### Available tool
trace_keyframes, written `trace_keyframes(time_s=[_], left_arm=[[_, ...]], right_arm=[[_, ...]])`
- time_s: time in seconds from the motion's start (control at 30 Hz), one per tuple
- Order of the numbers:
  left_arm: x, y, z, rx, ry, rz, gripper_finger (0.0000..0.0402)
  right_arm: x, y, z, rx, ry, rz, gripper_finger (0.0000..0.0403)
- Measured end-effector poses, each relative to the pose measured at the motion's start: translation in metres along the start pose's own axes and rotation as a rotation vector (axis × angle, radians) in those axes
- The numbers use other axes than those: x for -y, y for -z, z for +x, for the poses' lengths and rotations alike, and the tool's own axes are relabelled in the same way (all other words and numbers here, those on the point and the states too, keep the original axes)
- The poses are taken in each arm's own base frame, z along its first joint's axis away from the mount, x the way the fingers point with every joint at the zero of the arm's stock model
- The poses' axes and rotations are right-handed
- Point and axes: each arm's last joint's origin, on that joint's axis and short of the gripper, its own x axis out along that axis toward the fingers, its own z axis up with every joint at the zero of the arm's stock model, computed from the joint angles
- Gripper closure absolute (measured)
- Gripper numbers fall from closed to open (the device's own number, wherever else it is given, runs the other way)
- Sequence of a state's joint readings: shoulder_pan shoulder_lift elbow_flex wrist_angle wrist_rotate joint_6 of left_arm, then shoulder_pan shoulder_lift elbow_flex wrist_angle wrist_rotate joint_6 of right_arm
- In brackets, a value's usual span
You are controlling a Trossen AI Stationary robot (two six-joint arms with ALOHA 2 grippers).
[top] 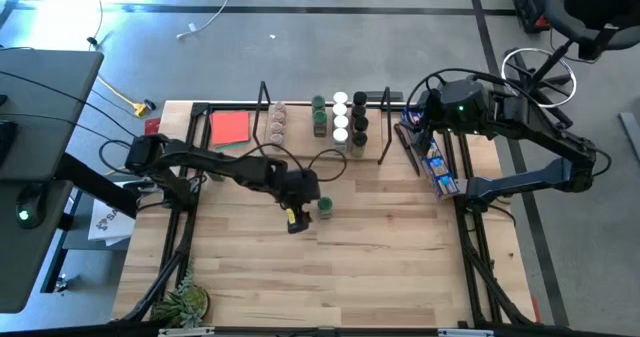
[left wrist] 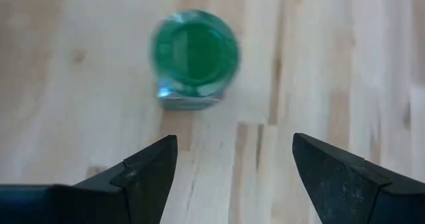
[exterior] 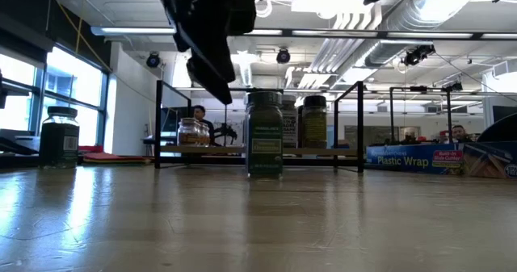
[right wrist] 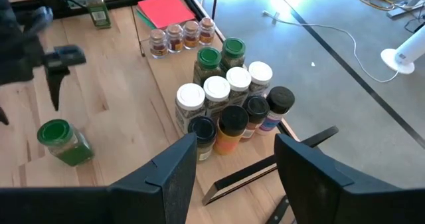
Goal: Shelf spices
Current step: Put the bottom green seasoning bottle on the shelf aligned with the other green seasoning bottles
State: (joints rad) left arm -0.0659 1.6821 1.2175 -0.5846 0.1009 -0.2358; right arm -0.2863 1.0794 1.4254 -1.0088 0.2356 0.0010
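A green-lidded spice jar [top: 324,207] [left wrist: 196,51] stands upright on its base on the table, alone near the middle. My left gripper [top: 297,215] [left wrist: 236,147] hovers open just above and beside it, fingers pointing down and clear of the lid. The shelf [top: 300,129] sits at the far edge. On it stand clear jars with brownish contents [right wrist: 179,36] and a cluster of green-, white- and black-lidded jars [right wrist: 229,98]. My right gripper [top: 408,122] [right wrist: 236,147] waits open by the shelf's right wire frame. In the low view the lone jar [exterior: 264,135] stands in front of the shelf [exterior: 242,151].
A red card [top: 230,127] lies left of the shelf, and a blue packet [top: 437,167] lies to its right. Another green-lidded jar [right wrist: 96,8] stands toward the table's left side. A potted plant [top: 185,302] sits at the near left corner. Bare wood surrounds the lone jar.
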Motion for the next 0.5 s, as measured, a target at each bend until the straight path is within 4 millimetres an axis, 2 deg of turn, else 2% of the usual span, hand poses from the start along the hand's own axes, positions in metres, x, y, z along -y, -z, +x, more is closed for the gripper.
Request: trace_keyframes(time_s=[0.1, 0.23, 0.5], left_arm=[[-0.003, -0.003, -0.006, 0.046, -0.060, -0.099, 0.0108], [-0.009, -0.008, -0.005, 0.097, -0.073, -0.132, 0.0108], [-0.005, -0.013, 0.001, 0.148, -0.160, 0.085, 0.0108]], right_arm=[[0.000, 0.000, 0.000, 0.001, 0.000, 0.000, 0.0206], [0.000, 0.000, 0.000, 0.000, 0.000, 0.000, 0.0206], [0.000, 0.000, 0.000, -0.004, 0.000, 0.034, 0.0206]])
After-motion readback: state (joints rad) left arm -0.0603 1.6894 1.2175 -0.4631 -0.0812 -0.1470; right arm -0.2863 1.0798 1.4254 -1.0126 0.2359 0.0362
